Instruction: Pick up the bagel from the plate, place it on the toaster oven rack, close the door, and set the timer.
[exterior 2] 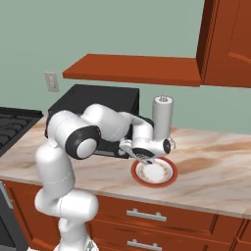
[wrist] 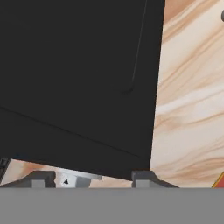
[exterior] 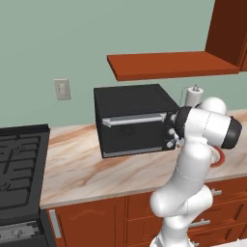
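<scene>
The door is shut and the plate on the worktop is bare, so the bagel is probably inside. The pincer, spread and holding nothing, is beside the oven's right end; the timer is left.

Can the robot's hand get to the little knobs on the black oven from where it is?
Probably yes. The gripper hangs right by the toaster oven's right side, where the knobs sit, and the door is shut, so nothing blocks them.
</scene>
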